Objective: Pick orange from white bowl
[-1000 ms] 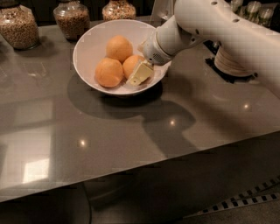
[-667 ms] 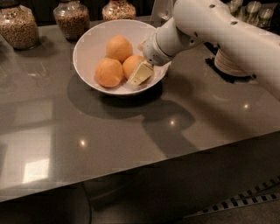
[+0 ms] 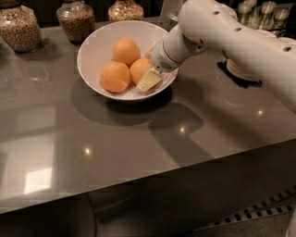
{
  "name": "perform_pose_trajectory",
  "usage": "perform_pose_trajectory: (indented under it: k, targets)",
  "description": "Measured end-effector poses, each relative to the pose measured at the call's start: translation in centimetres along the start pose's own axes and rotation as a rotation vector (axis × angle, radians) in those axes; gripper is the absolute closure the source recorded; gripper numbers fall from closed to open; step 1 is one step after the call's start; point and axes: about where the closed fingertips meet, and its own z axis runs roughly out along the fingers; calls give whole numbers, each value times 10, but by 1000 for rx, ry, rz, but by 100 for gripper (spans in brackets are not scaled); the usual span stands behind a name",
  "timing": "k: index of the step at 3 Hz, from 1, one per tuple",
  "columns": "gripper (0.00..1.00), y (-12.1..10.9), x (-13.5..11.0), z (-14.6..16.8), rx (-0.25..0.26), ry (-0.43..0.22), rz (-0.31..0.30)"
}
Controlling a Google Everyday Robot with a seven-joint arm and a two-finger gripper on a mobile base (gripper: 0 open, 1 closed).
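Note:
The white bowl point(image 3: 90, 48) stands at the back of the grey table and holds three oranges. One orange point(image 3: 126, 50) lies at the back, one point(image 3: 115, 76) at the front left, and one point(image 3: 138, 68) at the front right. My gripper point(image 3: 147, 77) reaches down into the bowl from the right and sits at the front-right orange, touching its near side. The white arm point(image 3: 222, 32) hides the bowl's right rim and the far side of that orange.
Three glass jars of grains stand behind the bowl at the back left point(image 3: 18, 28), point(image 3: 76, 19), point(image 3: 126, 9). Several small jars point(image 3: 261, 11) stand at the back right. The table's front edge point(image 3: 152, 178) runs across below.

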Motion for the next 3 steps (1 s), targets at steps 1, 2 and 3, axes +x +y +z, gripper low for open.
perform_pose_trajectory:
  k: [1,2,3]
  targets:
    - [47,2,4,3,-10,12,1]
    - [71,4,4,1,-22,17,-4]
    - [93,5,1,-3,-25,13,-9]
